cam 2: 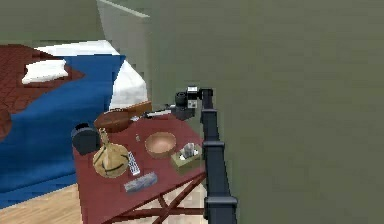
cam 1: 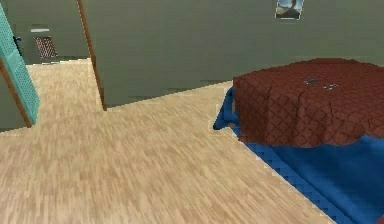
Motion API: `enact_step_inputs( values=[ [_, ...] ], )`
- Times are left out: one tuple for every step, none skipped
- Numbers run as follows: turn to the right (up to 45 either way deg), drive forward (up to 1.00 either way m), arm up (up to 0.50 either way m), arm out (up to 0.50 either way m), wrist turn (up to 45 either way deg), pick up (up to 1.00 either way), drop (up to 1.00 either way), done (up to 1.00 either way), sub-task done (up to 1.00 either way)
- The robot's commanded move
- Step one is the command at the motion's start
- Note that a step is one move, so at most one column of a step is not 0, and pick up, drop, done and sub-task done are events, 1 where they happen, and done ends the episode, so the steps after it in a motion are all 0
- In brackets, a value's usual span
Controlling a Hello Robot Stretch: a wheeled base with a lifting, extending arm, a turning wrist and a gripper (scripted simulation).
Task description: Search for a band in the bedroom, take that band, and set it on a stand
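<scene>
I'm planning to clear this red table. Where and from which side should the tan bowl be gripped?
Probably its rim, from above: the tan bowl sits upright and open-topped on the red table, and its wide round body offers no narrow part. A small box and a dome-shaped thing flank it, so sideways approaches look crowded.

so the arm [cam 2: 215, 165] is a dark slate-grey square bar, built from boxy sections that nest one into the next, with little stepped collars where each section meets its neighbour. right at the far end, just behind the gripper [cam 2: 181, 100], sits a small white square [cam 2: 193, 90] with black marks on it. the gripper itself is a chunky near-black block, and anything finer on it is too small and dark to make out.
</scene>
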Motion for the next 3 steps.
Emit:
enact_step_inputs(
  values=[
    [0.0,0.0,0.0,0.0,-42.0,0.0,0.0,0.0,0.0],
    [0.0,0.0,-0.06,0.0,0.0,0.0,0.0,0.0,0.0],
    [0.0,0.0,-0.32,0.0,0.0,0.0,0.0,0.0,0.0]
  ],
)
